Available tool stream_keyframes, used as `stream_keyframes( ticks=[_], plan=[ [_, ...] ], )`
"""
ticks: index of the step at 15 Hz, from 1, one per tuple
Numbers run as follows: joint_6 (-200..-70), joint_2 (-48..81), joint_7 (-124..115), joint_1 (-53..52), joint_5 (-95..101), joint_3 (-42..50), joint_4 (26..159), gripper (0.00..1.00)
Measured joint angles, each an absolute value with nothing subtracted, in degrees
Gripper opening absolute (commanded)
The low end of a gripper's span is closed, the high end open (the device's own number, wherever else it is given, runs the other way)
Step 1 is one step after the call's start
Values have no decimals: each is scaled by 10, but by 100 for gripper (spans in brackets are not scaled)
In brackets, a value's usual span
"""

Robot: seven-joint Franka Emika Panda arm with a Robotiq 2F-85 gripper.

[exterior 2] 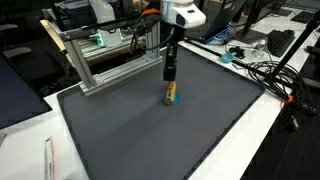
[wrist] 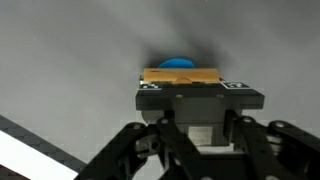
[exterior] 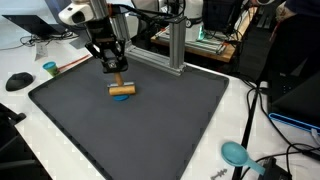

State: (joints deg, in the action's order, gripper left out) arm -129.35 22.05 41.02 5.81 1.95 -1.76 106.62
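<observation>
A short wooden roller (exterior: 122,89) lies crosswise over a small blue object (exterior: 122,97) on the dark grey mat (exterior: 150,125). My gripper (exterior: 117,80) comes straight down on the roller, its jaws shut on it. In an exterior view the wooden roller (exterior 2: 171,93) hangs under the gripper (exterior 2: 170,82) with the blue object (exterior 2: 173,101) just below it. In the wrist view the roller (wrist: 180,75) sits at the tip of the gripper (wrist: 192,86), and the blue object (wrist: 180,62) peeks out behind it. Whether the roller rests on the blue object I cannot tell.
An aluminium frame (exterior: 175,50) stands at the mat's back edge, also visible as the frame (exterior 2: 110,60). A teal cup (exterior: 49,68) and a black mouse (exterior: 18,81) sit beside the mat. A teal scoop (exterior: 236,153) and cables (exterior 2: 265,70) lie off its edge.
</observation>
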Motion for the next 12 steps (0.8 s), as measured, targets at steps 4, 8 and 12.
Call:
stream_keyframes(
  ticks=[4, 8, 12],
  plan=[
    [-1294, 220, 412, 58, 20, -18, 1067, 22],
    [-1294, 219, 416, 58, 21, -17, 1068, 22],
    [-1294, 218, 423, 58, 21, -16, 1070, 22]
  ],
)
